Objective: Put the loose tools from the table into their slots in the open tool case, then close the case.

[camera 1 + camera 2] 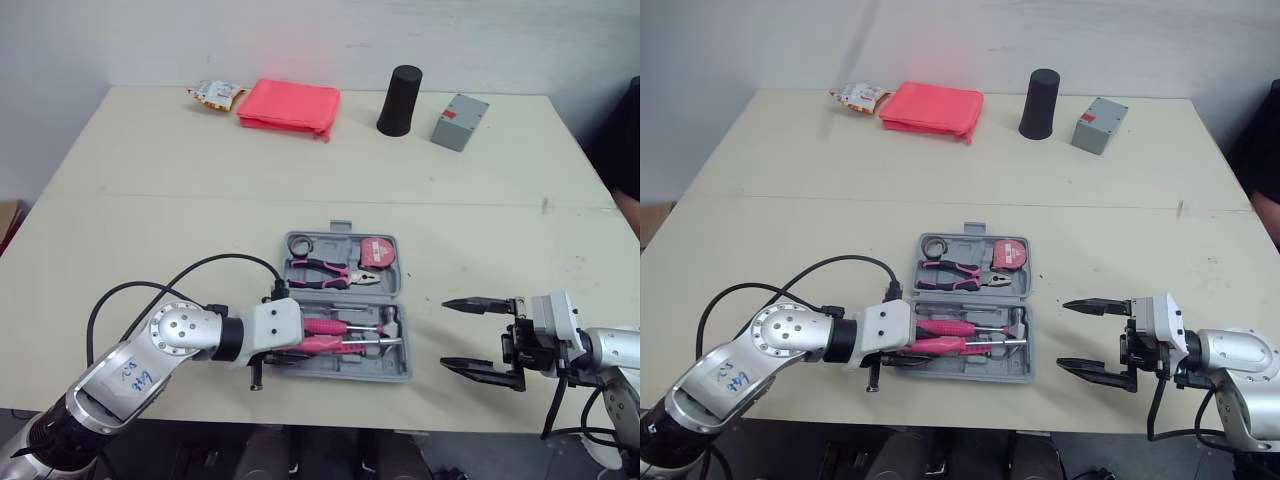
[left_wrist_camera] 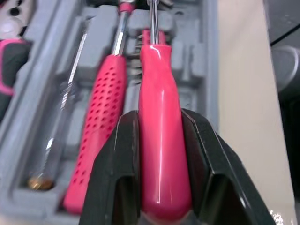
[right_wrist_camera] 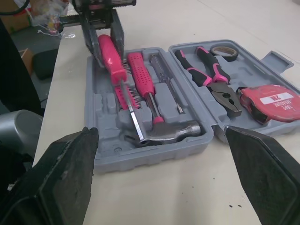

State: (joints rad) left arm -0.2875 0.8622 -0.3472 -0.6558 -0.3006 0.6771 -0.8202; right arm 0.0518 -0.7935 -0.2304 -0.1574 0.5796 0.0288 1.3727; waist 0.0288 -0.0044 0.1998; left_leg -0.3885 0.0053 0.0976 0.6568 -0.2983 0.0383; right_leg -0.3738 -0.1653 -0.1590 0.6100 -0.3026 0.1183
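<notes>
Tools fill most of the open grey tool case (image 1: 403, 372), which lies flat near the front edge of the pale table (image 1: 150, 200). From the head camera, the left arm reaches in low from the left with its forearm nearly level, and the left gripper (image 1: 295, 345) is clamped on the handle of a pink screwdriver (image 1: 335, 343) over the case's near half. Pliers (image 1: 335, 272) and a red tape measure (image 1: 377, 253) sit in the far half. The right arm is stretched level just off the case's right side, the right gripper (image 1: 445, 333) spread wide and holding nothing. At the left wrist, black fingers (image 2: 117, 154) pinch the smooth pink handle on both sides, and a dotted pink hammer (image 2: 101, 122) lies just beside it. At the right wrist, the case faces the spread fingers (image 3: 65, 168), and the screwdriver's shaft slopes down to the tray beside the hammer's head.
</notes>
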